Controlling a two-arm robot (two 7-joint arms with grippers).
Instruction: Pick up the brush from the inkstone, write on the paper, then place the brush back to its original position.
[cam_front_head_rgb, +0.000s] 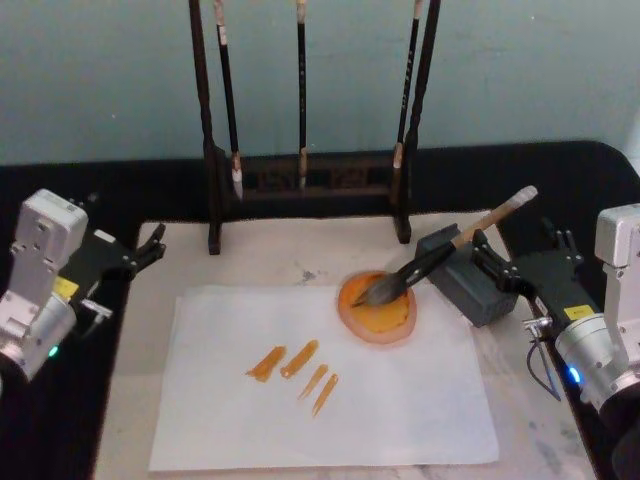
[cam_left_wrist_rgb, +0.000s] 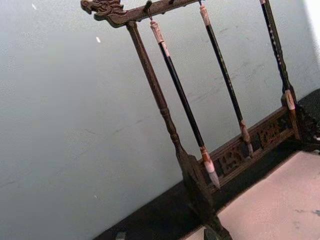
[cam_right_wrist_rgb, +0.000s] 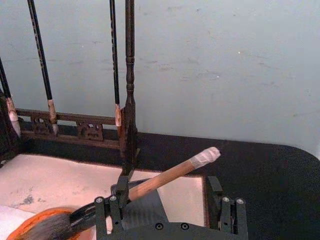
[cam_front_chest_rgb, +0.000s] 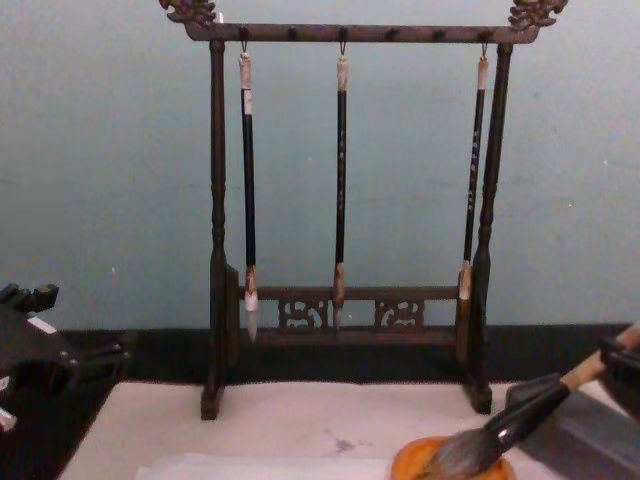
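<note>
The brush (cam_front_head_rgb: 440, 255) lies tilted, its pale handle propped on the dark grey inkstone (cam_front_head_rgb: 470, 290) and its grey tuft in an orange dish (cam_front_head_rgb: 378, 310). My right gripper (cam_front_head_rgb: 512, 248) sits open just right of the inkstone. In the right wrist view its fingers (cam_right_wrist_rgb: 111, 212) stand wide apart, and the brush (cam_right_wrist_rgb: 165, 177) crosses close to one of them, ungripped. The paper (cam_front_head_rgb: 400, 400) lies flat in front, marked with several orange strokes (cam_front_head_rgb: 295, 365). At the table's left edge, away from everything, my left gripper (cam_front_head_rgb: 145, 250) is parked open.
A dark wooden rack (cam_front_head_rgb: 300, 185) with three thin hanging brushes stands at the back of the cream mat (cam_front_head_rgb: 250, 260). From the chest view the rack (cam_front_chest_rgb: 340, 300) rises tall behind the dish (cam_front_chest_rgb: 450, 460). Black tabletop borders the mat on both sides.
</note>
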